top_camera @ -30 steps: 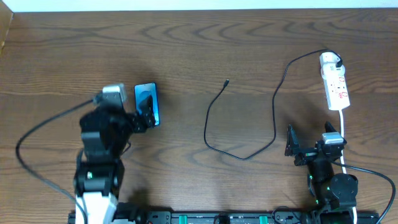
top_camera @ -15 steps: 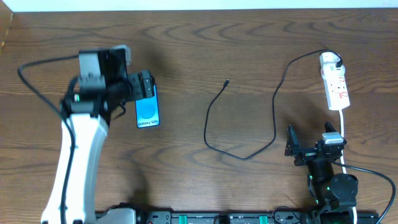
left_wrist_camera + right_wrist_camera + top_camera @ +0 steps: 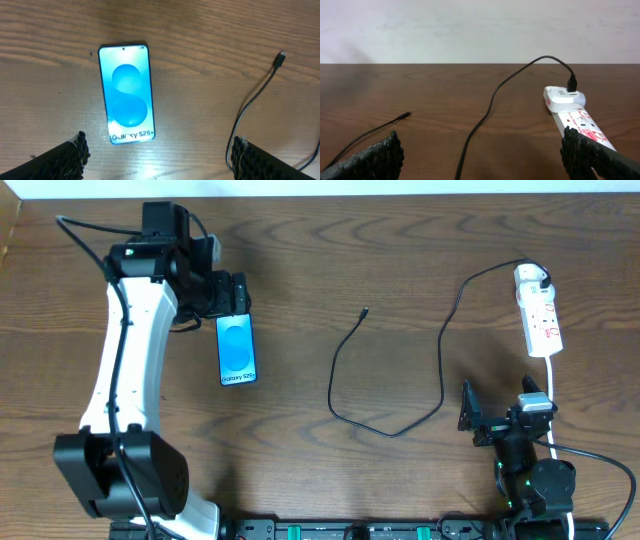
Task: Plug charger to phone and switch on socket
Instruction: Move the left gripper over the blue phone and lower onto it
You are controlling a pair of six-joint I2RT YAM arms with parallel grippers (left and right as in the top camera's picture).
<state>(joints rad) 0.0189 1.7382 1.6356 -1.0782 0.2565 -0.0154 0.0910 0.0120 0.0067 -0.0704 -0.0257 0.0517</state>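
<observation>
Two pairs of jaws spread wide, empty. Ahead of left jaws — phone (image 3: 125, 95), "Galaxy S25+" clear from left wrist. Ahead of right jaws — socket (image 3: 582, 120) with charger (image 3: 560, 97) plugged in, red print unreadable.

The phone (image 3: 237, 350) lies flat and face up on the left part of the tabletop (image 3: 400, 240). Its screen is lit bright blue, with a white band of text at the near end. The charger (image 3: 440, 380) is a thin black cable. Its dark plug tip (image 3: 365, 312) lies loose, well apart from the phone, and the cable loops across the wood to a white plug (image 3: 533, 277) seated in the far end of the socket (image 3: 543, 320). The socket is a white strip with red marks, lying at the right.
</observation>
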